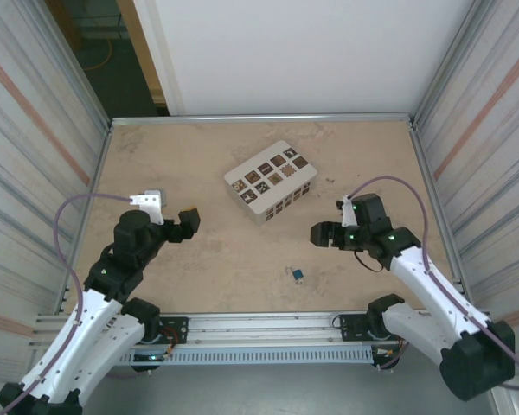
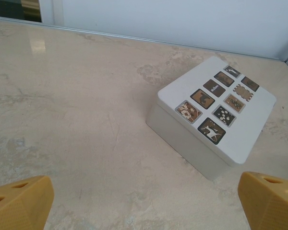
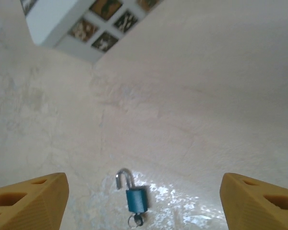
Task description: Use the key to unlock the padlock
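The padlock is a tiny blue block lying flat on the table, its silver shackle swung open on one side. The key sits in the bottom of the lock body. In the top view the padlock lies near the front edge, between the two arms. My right gripper hovers above and behind it, open and empty, with its yellow fingertips far apart. My left gripper hangs over the left half of the table, also open and empty, with one fingertip at each lower corner.
A white box with brown grid squares stands at the middle back of the table and also shows as the white box ahead of the left gripper. Corrugated metal walls close in both sides. A metal rail runs along the front edge.
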Robot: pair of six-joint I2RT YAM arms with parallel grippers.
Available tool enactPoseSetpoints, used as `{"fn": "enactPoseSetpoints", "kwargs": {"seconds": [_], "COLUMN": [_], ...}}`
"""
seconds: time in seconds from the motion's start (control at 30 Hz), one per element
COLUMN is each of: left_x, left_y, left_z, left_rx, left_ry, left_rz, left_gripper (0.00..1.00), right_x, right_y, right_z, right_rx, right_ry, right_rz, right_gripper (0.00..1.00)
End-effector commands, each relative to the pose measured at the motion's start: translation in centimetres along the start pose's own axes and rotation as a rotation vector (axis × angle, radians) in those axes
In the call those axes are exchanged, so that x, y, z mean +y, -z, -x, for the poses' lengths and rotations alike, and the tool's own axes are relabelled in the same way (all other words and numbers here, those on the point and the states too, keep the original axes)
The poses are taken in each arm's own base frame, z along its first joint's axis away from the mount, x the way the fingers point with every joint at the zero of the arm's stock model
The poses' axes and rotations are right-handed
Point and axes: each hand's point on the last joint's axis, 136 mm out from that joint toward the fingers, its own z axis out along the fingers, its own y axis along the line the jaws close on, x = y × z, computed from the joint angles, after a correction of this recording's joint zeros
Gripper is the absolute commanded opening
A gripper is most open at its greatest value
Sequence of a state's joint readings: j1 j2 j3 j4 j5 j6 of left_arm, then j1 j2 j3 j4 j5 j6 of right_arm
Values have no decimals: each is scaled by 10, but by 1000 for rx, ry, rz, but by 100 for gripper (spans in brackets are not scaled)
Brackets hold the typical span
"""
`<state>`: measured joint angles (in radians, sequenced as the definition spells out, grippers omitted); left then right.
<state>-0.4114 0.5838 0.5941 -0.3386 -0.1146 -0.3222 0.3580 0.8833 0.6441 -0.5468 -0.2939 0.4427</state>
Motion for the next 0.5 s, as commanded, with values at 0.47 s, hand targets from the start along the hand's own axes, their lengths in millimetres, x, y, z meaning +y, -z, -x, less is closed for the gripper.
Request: {"fn": "enactPoseSetpoints", "kwargs": {"seconds": [0.47], "left_x": [52], "left_y": [-17], "left_z": [16], "left_rx": [-70], "left_ry": [44], "left_rz": [284], "left_gripper": [99], "right_x": [-52], "right_y": [92], "right_z": [67], "right_rx": [-521], "right_ry": [146], "right_rz": [-282], "right_gripper": [99]}}
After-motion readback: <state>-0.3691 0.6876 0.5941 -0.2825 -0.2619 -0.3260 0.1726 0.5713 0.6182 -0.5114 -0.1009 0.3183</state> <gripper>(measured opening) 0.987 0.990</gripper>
